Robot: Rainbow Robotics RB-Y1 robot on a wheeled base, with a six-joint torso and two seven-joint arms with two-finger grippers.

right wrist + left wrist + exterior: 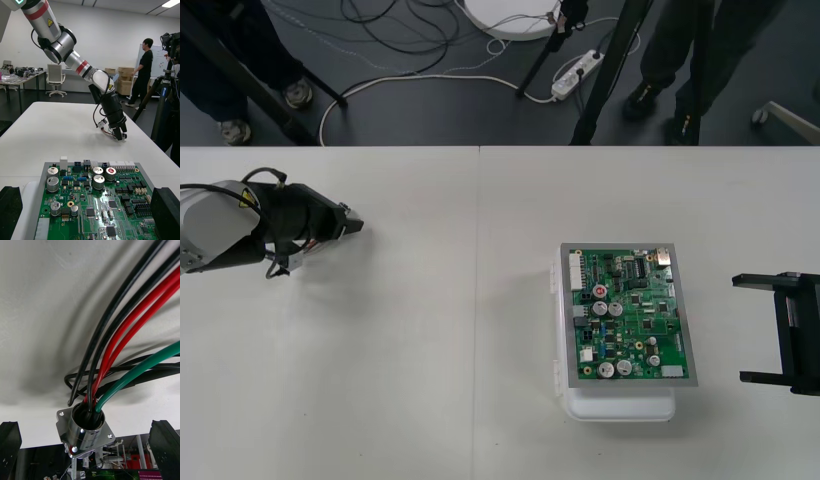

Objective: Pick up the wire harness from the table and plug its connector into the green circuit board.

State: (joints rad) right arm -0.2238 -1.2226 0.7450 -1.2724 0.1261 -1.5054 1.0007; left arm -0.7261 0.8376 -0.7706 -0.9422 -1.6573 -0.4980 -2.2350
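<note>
The green circuit board point(630, 315) sits on its white base point(620, 405) at the table's right. In the left wrist view the harness's metal socket point(80, 435) shows close up, with black, red and green wires point(123, 337) running out of it. The socket stands between the far-apart fingers of my open left gripper point(86, 427), touching neither. That left gripper point(348, 225) is at the table's left, with harness wires point(103, 125) bunched under its body. My right gripper point(740, 329) waits open just right of the board point(97, 202), nothing between its fingers point(165, 210).
Bare table lies between my left gripper point(119, 133) and the board. The table's far edge point(500, 147) runs along the top, with cables, tripod legs and a power strip point(575, 75) on the dark floor beyond.
</note>
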